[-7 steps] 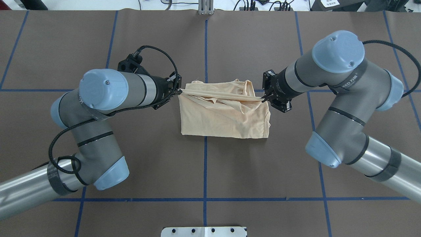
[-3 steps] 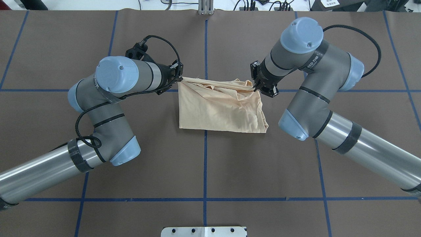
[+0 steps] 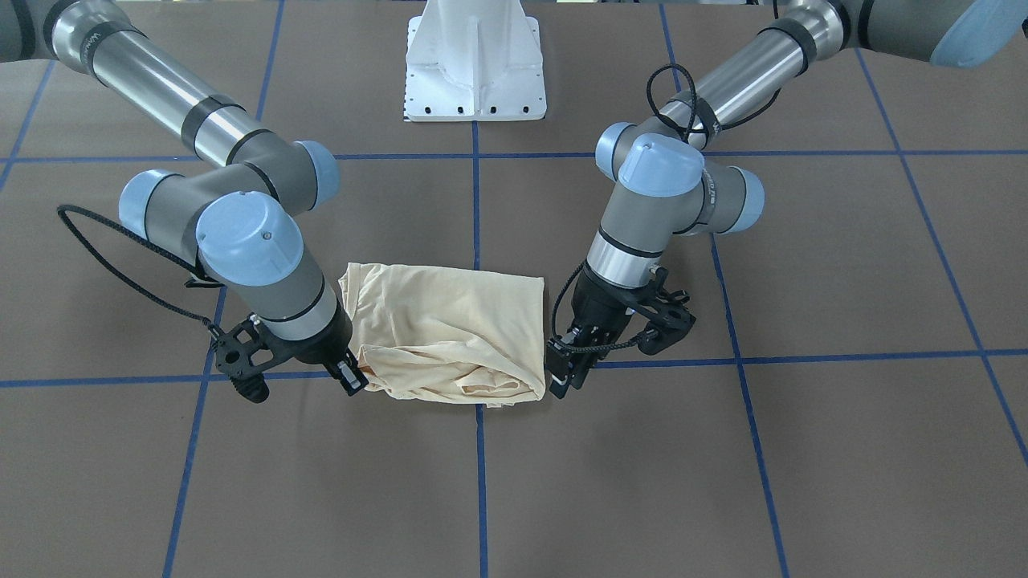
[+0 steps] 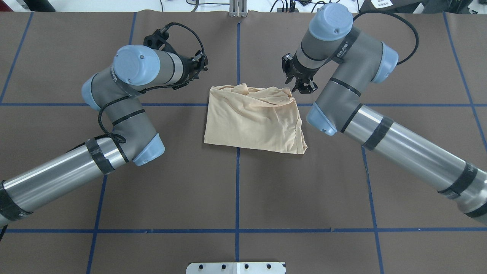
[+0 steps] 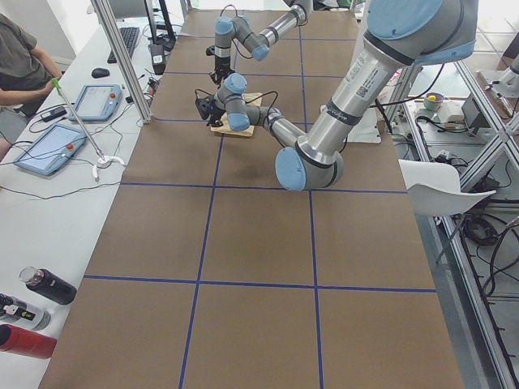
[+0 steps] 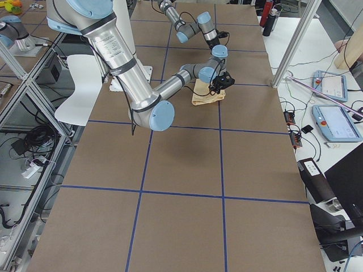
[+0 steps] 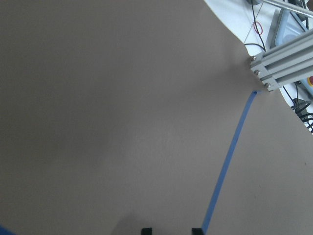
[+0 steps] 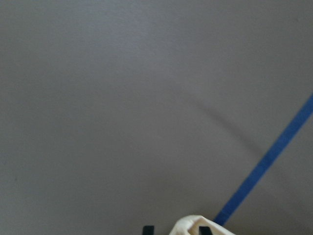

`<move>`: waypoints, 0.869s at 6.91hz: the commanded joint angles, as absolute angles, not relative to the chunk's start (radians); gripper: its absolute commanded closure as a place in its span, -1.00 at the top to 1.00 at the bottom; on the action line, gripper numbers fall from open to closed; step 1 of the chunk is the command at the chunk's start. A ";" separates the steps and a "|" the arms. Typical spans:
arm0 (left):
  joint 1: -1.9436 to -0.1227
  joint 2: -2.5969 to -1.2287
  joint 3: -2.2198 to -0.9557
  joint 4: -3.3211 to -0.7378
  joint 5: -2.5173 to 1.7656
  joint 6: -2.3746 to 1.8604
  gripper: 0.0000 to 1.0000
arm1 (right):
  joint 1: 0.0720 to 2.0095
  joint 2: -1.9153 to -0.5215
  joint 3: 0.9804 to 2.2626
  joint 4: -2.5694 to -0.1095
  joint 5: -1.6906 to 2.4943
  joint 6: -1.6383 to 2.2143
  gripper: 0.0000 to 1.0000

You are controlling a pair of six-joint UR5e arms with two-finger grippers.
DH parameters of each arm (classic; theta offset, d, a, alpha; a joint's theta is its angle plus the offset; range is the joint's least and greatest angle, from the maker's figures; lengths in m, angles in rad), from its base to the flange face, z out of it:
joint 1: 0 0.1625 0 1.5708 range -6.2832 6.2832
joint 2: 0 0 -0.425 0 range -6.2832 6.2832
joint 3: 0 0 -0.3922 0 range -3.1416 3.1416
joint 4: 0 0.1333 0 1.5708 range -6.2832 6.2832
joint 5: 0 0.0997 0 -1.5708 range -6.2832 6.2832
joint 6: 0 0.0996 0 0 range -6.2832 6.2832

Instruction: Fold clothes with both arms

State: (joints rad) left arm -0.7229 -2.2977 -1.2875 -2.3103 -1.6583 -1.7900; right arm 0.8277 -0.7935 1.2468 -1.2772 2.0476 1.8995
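The pale cream-yellow shirt (image 4: 253, 120) lies folded in a rough rectangle at the table's middle, its far edge bunched in wrinkles; it also shows in the front view (image 3: 442, 321). No print or label shows. My left gripper (image 4: 202, 64) is open and empty, just past the shirt's far left corner; the left wrist view shows its fingertips (image 7: 147, 230) apart over bare table. My right gripper (image 4: 298, 86) is open by the far right corner. In the right wrist view a bit of cloth (image 8: 188, 226) shows between its spread fingertips (image 8: 148, 229).
The white pedestal base (image 3: 474, 72) stands at the robot's side of the table. An aluminium post (image 4: 237, 7) stands at the far edge. Blue tape lines (image 4: 237, 190) cross the brown table cover. A desk with tablets (image 5: 49, 146) runs along the operators' side.
Both grippers carried the shirt's stretched edge toward the far side, then opened and let it go. The edge now lies slack on the table and both grippers are still close by.
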 commanded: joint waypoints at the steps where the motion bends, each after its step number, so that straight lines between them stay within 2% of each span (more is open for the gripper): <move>1: -0.761 -2.304 -1.267 -2.322 -1.664 -1.743 0.60 | 0.896 -0.756 1.187 -1.270 2.127 1.783 1.00; 3: -0.800 -2.290 -1.278 -2.327 -1.776 -1.633 0.60 | 0.939 -0.797 1.219 -1.272 2.137 1.700 1.00; 6: -0.905 -2.114 -1.471 -2.315 -1.940 -1.242 0.58 | 1.078 -0.975 1.330 -1.279 2.225 1.340 1.00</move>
